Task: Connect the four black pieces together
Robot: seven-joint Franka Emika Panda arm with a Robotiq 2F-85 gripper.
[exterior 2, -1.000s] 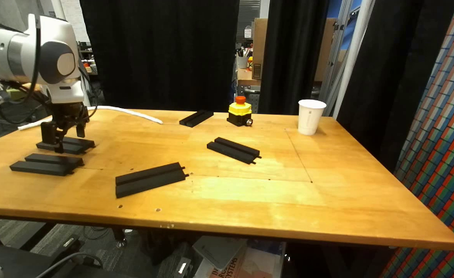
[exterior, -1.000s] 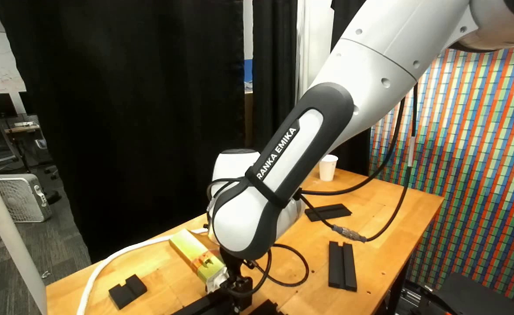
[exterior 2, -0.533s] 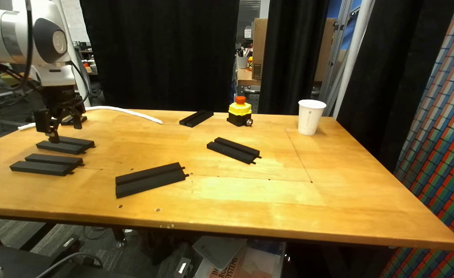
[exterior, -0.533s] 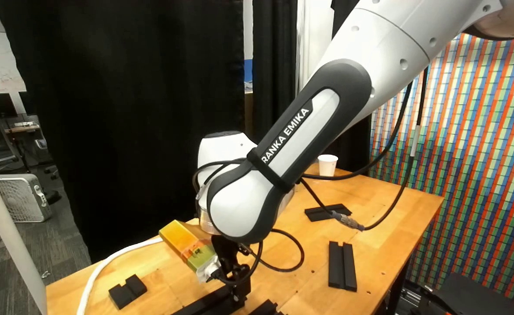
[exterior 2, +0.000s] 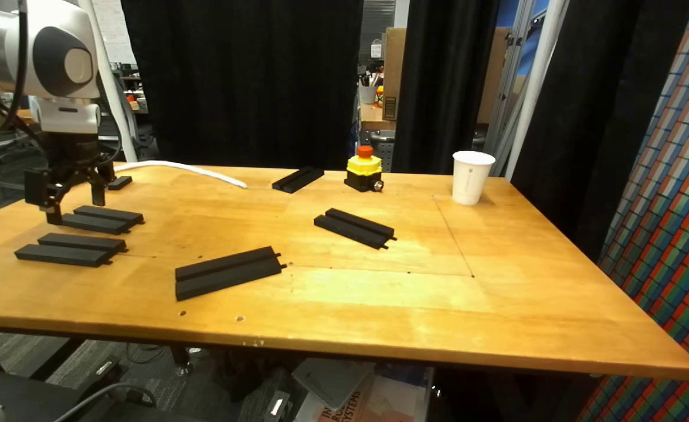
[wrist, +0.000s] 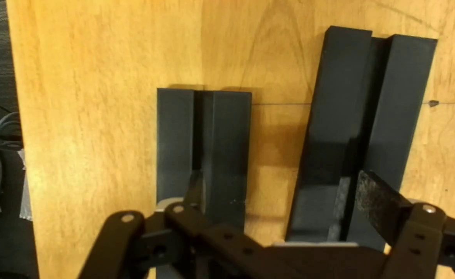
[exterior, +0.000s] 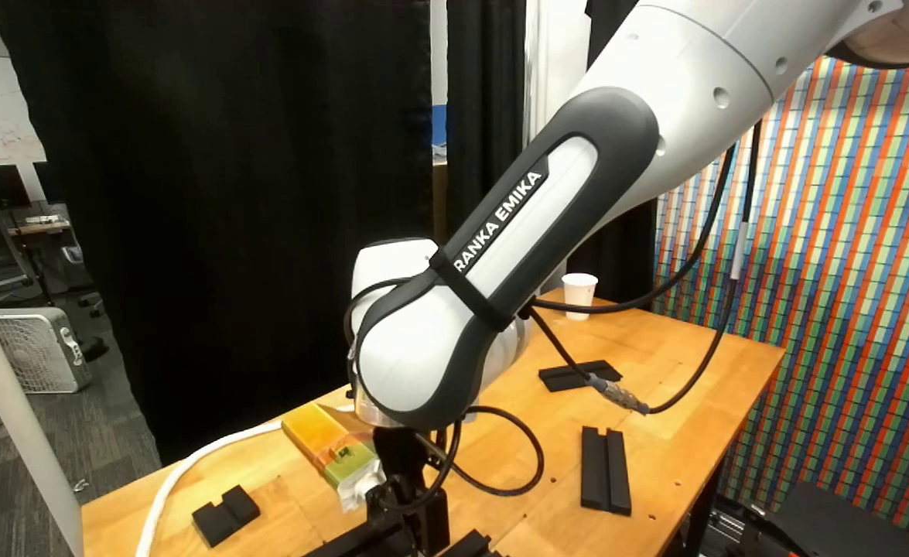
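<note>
Bars (wrist: 229,151), a black grooved pair, lie side by side beneath the pincer (wrist: 279,177); we see its jaws spread wide above both, gripping nothing.

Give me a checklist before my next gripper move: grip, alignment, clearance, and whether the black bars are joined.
1. Gripper open: ok; fingers spread, nothing gripped.
2. Gripper centred over one bar: not ok; in the wrist view one finger overlaps the left grooved black bar, the other the right grooved black bar.
3. Fingertips clear of those bars: ok; they are above them, though by how much is unclear.
4. Those two bars joined: not ok; they lie side by side, apart, slightly angled.
5. Other two bars joined: not ok; the front grooved black bar and the mid-table grooved black bar lie apart.
6. Paper cup and emergency-stop button clear of gripper: ok; both stand well away.
</note>
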